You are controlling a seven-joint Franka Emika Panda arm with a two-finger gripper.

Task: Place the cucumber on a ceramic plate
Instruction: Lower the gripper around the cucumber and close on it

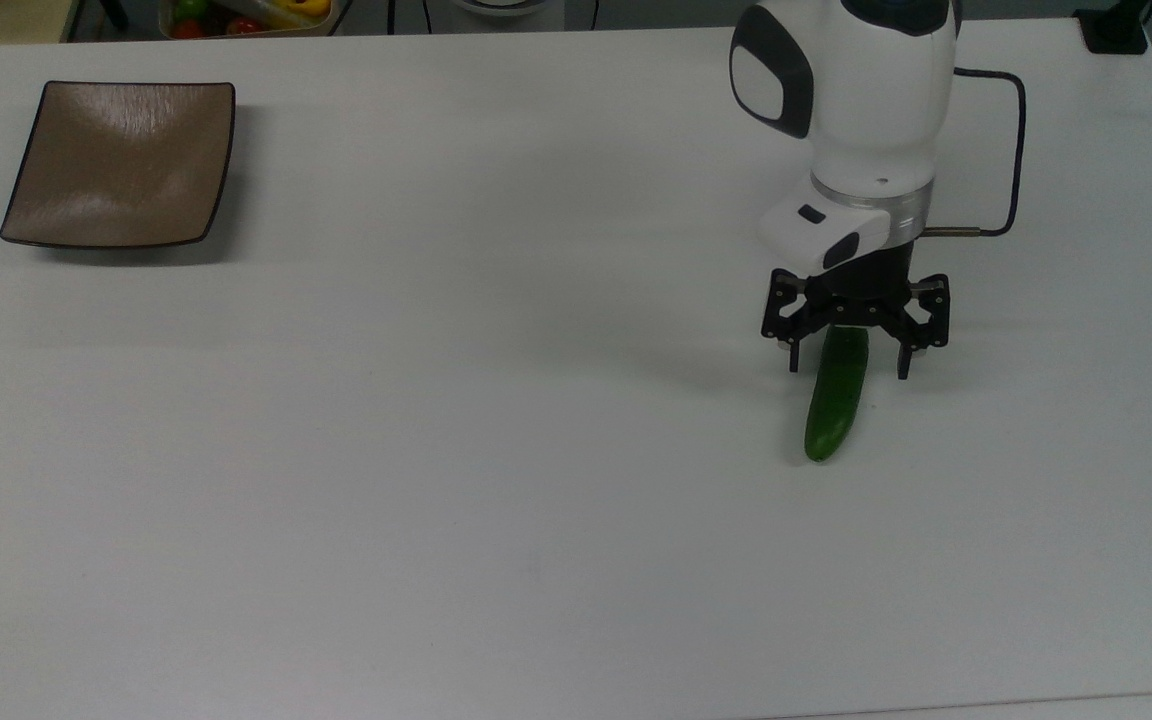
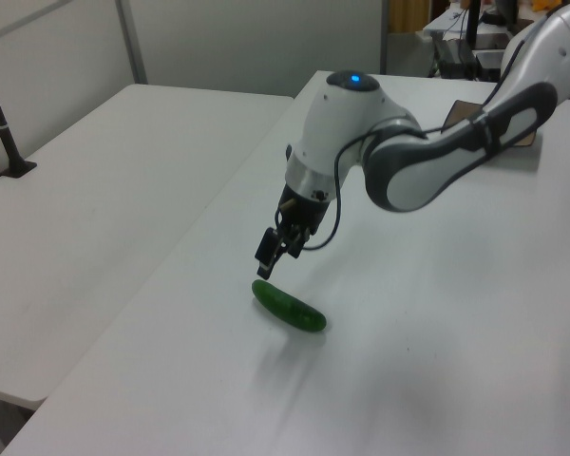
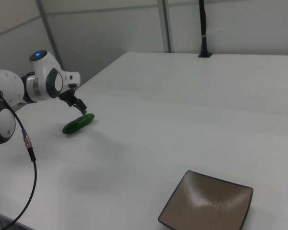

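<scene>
The table (image 1: 436, 450) carries both things, well apart. The plate (image 1: 121, 165) sits bare by the far corner on the top view's left. The cucumber (image 1: 834, 400) lies toward the opposite end, not yet gripped. The gripper (image 1: 849, 372) hangs spread wide, straddling its far end, which the gripper's frame partly hides. Lifting, carrying and placing remain.

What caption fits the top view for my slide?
Open gripper straddles the cucumber's far end; the plate waits empty across the table.
</scene>
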